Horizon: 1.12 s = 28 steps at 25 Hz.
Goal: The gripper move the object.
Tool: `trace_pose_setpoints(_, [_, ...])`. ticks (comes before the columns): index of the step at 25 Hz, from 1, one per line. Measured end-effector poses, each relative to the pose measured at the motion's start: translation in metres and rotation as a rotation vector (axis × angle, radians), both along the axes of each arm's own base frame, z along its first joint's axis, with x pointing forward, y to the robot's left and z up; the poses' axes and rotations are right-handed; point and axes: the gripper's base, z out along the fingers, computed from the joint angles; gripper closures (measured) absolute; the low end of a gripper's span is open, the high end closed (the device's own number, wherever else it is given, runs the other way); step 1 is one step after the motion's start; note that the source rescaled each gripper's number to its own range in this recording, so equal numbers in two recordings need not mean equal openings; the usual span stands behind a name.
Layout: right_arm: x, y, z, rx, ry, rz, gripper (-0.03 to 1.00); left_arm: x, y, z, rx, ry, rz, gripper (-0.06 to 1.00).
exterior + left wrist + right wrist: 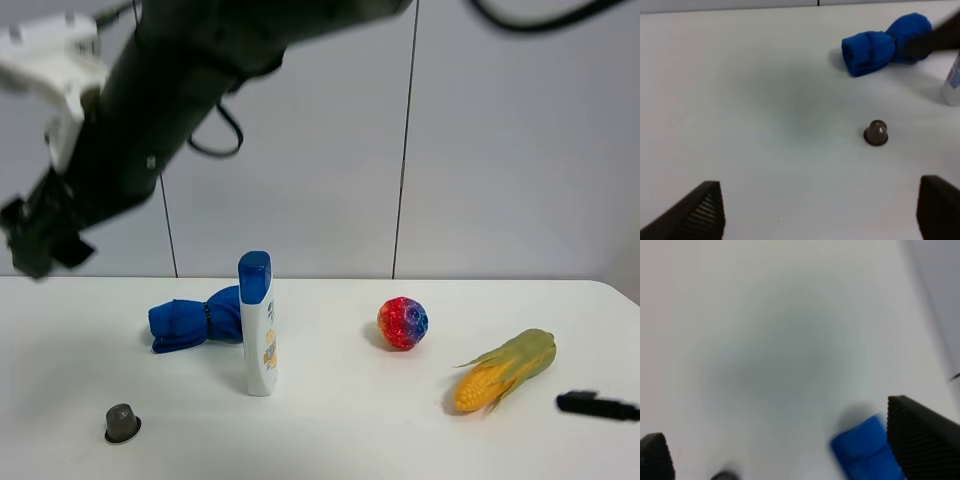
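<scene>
The object, a tiny dark grey-brown capsule cup [122, 423], stands rim down on the white table at the front left. It also shows in the left wrist view [876, 133]. My left gripper [822, 200] is open and empty, high near the table's front, with the cup ahead of it and apart from it. My right gripper [40, 240] ends a thick dark arm that reaches across to the far left, high above the table. In the blurred right wrist view it [780, 430] is open and empty.
A rolled blue cloth [195, 322] lies behind the cup. A white bottle with a blue cap [257, 325] stands beside it. A red-and-blue ball [402, 323] and a corn cob [505, 370] lie at the right.
</scene>
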Motion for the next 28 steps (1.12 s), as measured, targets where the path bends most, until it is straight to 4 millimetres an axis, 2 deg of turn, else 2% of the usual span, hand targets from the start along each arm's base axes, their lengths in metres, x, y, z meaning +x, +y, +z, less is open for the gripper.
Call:
trace_pose_setpoints(3, [-0.016,-0.024,0.069,0.105,-0.099,0.0,0.16,0.0,0.0,0.0,0.0,0.0,0.0,-0.06])
trace_pose_setpoints(6, [-0.032,-0.05,0.119,0.163,-0.175,-0.012,0.16,0.0,0.0,0.0,0.0,0.0,0.0,-0.06])
trace_pose_setpoints(8, [-0.042,-0.07,0.145,0.175,-0.213,-0.038,0.16,0.0,0.0,0.0,0.0,0.0,0.0,-0.06])
trace_pose_setpoints(12, [-0.055,-0.105,0.175,0.137,-0.237,-0.141,0.16,0.0,0.0,0.0,0.0,0.0,0.0,-0.06])
trace_pose_setpoints(14, [-0.057,-0.119,0.178,0.094,-0.227,-0.209,0.16,0.0,0.0,0.0,0.0,0.0,0.0,-0.06])
trace_pose_setpoints(17, [-0.06,-0.135,0.169,0.01,-0.192,-0.293,0.16,0.0,0.0,0.0,0.0,0.0,0.0,-0.06])
trace_pose_setpoints(22, [-0.07,-0.154,0.129,-0.111,-0.116,-0.329,0.16,0.0,0.0,0.0,0.0,0.0,0.0,-0.06])
trace_pose_setpoints(28, [-0.097,-0.189,0.087,-0.096,-0.06,-0.353,0.16,0.0,0.0,0.0,0.0,0.0,0.0,-0.06])
